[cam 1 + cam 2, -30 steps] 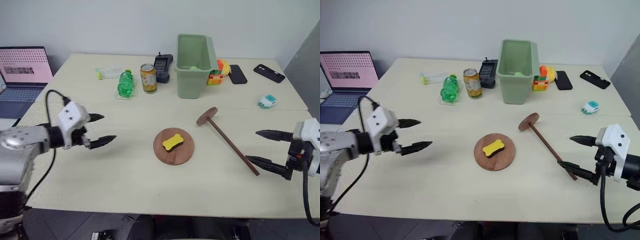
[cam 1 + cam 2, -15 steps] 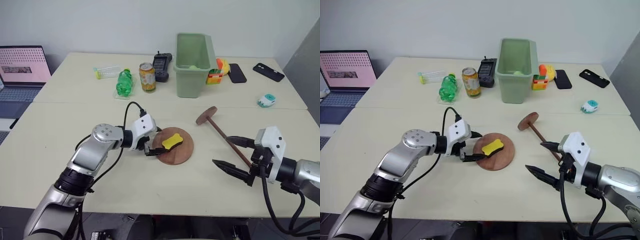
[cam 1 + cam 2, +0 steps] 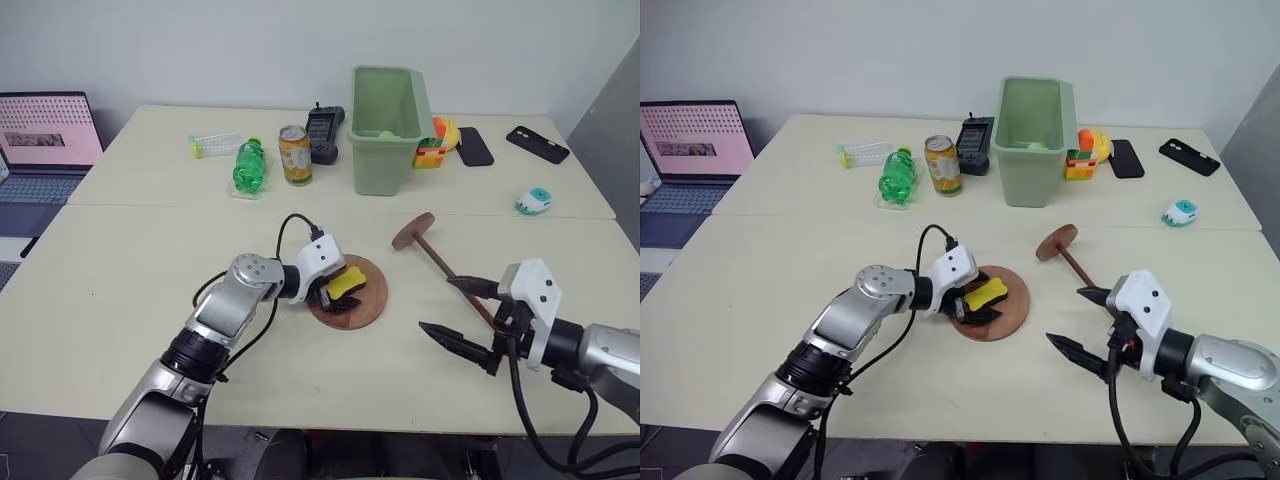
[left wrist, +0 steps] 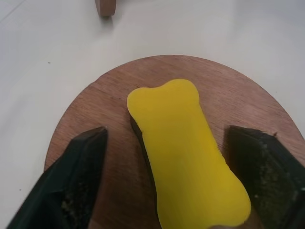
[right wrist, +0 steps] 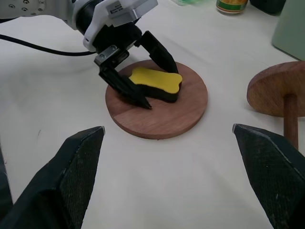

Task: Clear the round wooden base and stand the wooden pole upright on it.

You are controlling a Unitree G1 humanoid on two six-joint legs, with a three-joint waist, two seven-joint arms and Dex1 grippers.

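The round wooden base [image 3: 368, 300] lies flat mid-table with a yellow bone-shaped sponge [image 3: 347, 283] on it. My left gripper [image 3: 338, 292] reaches in from the left and is open. Its fingers [image 4: 83, 167] straddle the sponge with a gap on each side and rest low over the base. The wooden pole [image 3: 440, 262] lies on the table right of the base, its disc end [image 3: 412, 231] pointing away from me. My right gripper [image 3: 436, 304] hovers open beside the pole's near end, empty; its body covers the rod's tip.
At the back stand a green bin [image 3: 385, 130], a drink can [image 3: 295, 155], a green bottle [image 3: 247, 168], a clear bottle [image 3: 215, 145], a black handset [image 3: 326, 133], toy blocks [image 3: 432, 150] and two phones [image 3: 474, 147]. A laptop [image 3: 45, 140] sits at the far left.
My left gripper swung right across the table onto the base, and its jaws have narrowed around the sponge. The right gripper came in leftward beside the pole, then held still.
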